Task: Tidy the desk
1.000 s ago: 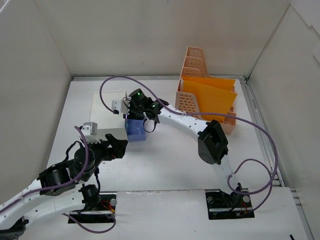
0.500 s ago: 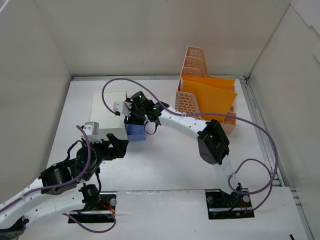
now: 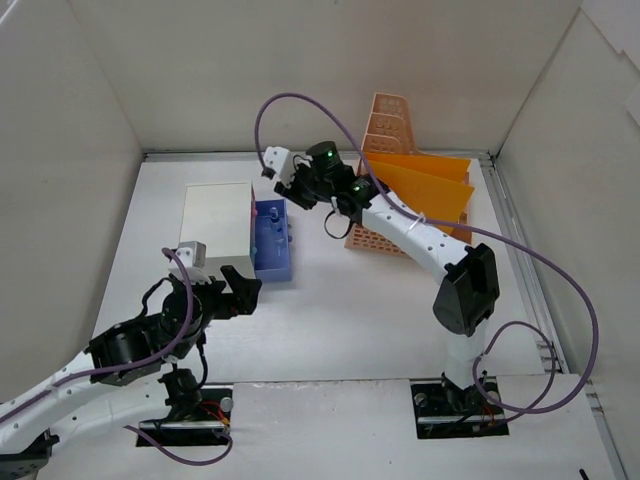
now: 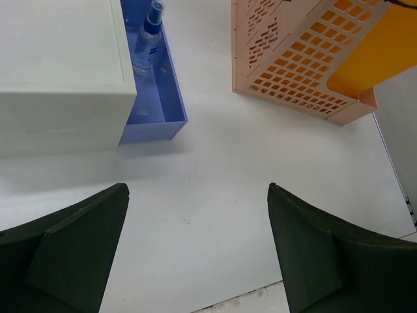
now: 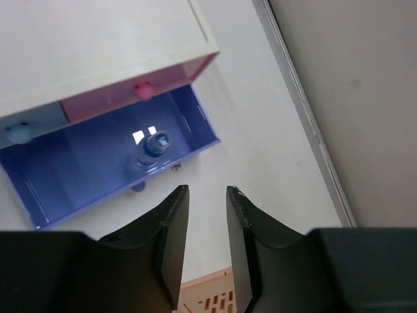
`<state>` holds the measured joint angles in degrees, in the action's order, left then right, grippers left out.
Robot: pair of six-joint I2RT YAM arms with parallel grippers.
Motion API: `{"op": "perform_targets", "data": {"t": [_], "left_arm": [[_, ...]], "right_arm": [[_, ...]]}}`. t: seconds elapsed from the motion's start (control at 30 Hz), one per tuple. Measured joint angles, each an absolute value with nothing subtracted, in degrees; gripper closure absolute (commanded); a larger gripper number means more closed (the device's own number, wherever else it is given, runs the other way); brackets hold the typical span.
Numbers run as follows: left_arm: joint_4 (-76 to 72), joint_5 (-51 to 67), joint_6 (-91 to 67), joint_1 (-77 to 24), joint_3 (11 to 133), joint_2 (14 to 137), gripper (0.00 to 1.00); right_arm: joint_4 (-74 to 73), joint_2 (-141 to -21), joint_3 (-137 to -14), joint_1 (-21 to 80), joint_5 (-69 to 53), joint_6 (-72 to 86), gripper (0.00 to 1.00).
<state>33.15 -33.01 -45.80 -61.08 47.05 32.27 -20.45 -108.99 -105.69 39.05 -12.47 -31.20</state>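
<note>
Right wrist view: my right claw, nearly closed, grips nothing above the blue drawer. My left claw gapes wide, empty

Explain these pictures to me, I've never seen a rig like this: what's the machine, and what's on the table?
This is a robot: a left arm and a right arm bolted to a white desk. One picture looks down from above and behind; the other two come from cameras on each wrist. On the desk stand a white drawer unit with its blue drawer pulled out, a small bottle inside, and a peach rack holding orange folders. The left fingers are spread wide, the right fingers nearly together; neither holds anything.
</note>
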Motion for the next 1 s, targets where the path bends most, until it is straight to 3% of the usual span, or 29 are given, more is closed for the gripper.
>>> {"op": "perform_targets", "data": {"t": [0.1,0.13,0.47,1.0], "left_arm": [[33.15,-32.84,-45.80,-61.08,47.05,32.40,0.17],[33.17,-32.84,-45.80,-61.08,47.05,32.40,0.17],[34.26,-33.06,-45.87,-61.08,47.05,31.44,0.17],[35.79,-33.36,-47.11,-61.08,47.05,31.55,0.16]], "right_arm": [[-21.08,-110.13,-106.87,35.70,-15.27,-30.26,0.45],[-22.17,-110.83,-107.81,35.11,-16.45,-30.24,0.43],[-29.12,-117.78,-110.00,37.34,-28.88,-35.42,0.40],[-30.55,-128.35,-118.39,38.15,-24.91,-39.40,0.42]]}}
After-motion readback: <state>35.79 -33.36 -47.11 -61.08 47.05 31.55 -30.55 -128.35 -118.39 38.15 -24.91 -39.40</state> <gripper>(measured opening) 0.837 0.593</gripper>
